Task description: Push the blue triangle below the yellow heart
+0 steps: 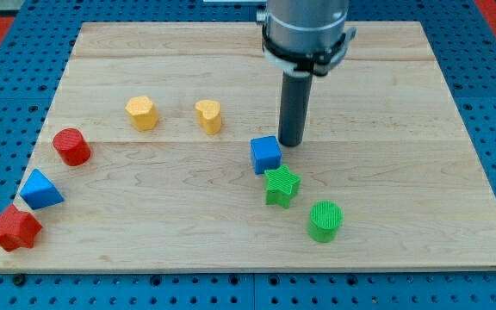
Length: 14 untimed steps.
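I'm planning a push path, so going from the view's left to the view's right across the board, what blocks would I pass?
Red star → blue triangle → red cylinder → yellow hexagon → yellow heart → blue cube → green star → green cylinder.

Arm housing (306, 26): cut off by the view's top edge; only its lower grey collar shows.
Tabletop (386, 250): far edge partly hidden behind the housing.
Tool's tip (292, 143): visible, just beside the blue cube (266, 155); whether they touch cannot be told.
Yellow blocks (142, 113): a hexagon and a heart.
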Tool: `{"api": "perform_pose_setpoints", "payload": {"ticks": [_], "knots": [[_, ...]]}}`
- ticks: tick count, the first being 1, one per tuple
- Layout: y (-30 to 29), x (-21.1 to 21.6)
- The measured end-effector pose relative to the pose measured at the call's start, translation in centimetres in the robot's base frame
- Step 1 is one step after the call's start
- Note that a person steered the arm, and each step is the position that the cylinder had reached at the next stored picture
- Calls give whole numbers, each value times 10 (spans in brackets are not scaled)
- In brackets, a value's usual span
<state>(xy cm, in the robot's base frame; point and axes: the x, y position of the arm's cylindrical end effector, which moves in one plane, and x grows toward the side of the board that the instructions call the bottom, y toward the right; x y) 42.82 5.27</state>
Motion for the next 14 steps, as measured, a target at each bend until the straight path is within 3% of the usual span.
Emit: {"api": "perform_pose_setpoints", "payload": {"ticks": [1,2,3,4,5,6,7,8,9,11,12,14], "knots": [[-24,-37],[23,-75],[-62,-126],[-203,-132],[-327,-83],[-356,-49],[-357,-19],[-355,70],[-357,83],[-301,109],[-325,115],[-243,114]]}}
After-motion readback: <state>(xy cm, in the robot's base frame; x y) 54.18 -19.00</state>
